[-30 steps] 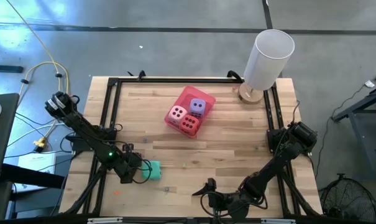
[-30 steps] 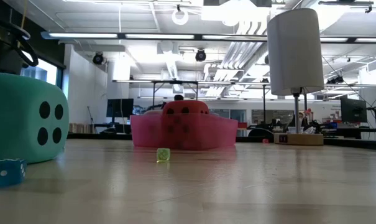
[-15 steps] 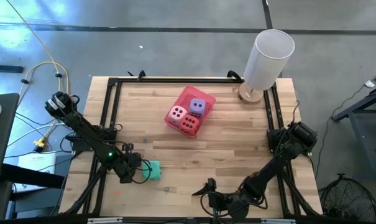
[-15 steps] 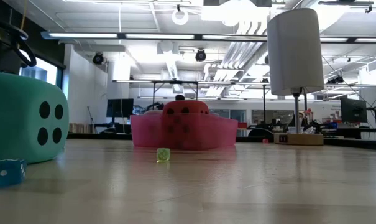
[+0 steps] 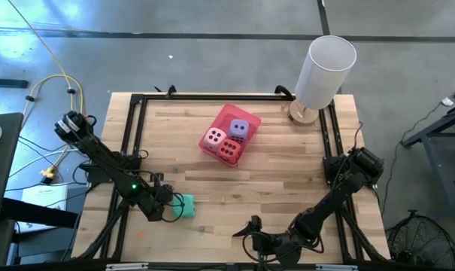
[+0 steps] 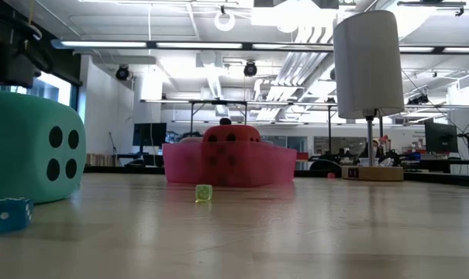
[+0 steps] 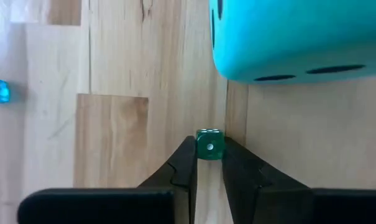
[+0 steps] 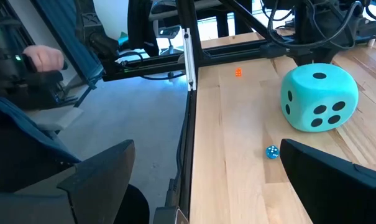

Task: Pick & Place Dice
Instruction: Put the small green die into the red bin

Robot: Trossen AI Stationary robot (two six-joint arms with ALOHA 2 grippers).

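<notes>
The teal die (image 5: pixel 186 205) rests on the table near the front left. Just left of it, my left gripper (image 5: pixel 167 210) points steeply down and is shut on a small green die (image 7: pixel 209 144), close beside the teal die (image 7: pixel 299 37). The pale pink die (image 5: pixel 213 138), purple die (image 5: pixel 239 129) and red die (image 5: pixel 227 150) sit in the pink tray (image 5: pixel 229 113) at mid-table. My right gripper (image 5: pixel 251 228) waits open at the front edge, its fingers (image 8: pixel 94 174) wide apart. My left gripper pinches the small green die by two opposite sides (image 7: pixel 201 148) between its fingertips (image 7: pixel 186 155), only at their free ends. The fingers come steeply from above. The die's one-pip face is up; whether it is lifted off the wood I cannot tell.
A small blue die (image 8: pixel 272 152), a small orange die (image 8: pixel 238 72) and a small yellow-green die (image 6: pixel 204 192) lie loose near the front. A white cylinder lamp (image 5: pixel 325 68) stands at the back right. A person's hand (image 8: pixel 41 59) shows beyond the table's front edge.
My left gripper has tipped a little in place beside the teal die. The dice, the tray and my right arm have kept still.
</notes>
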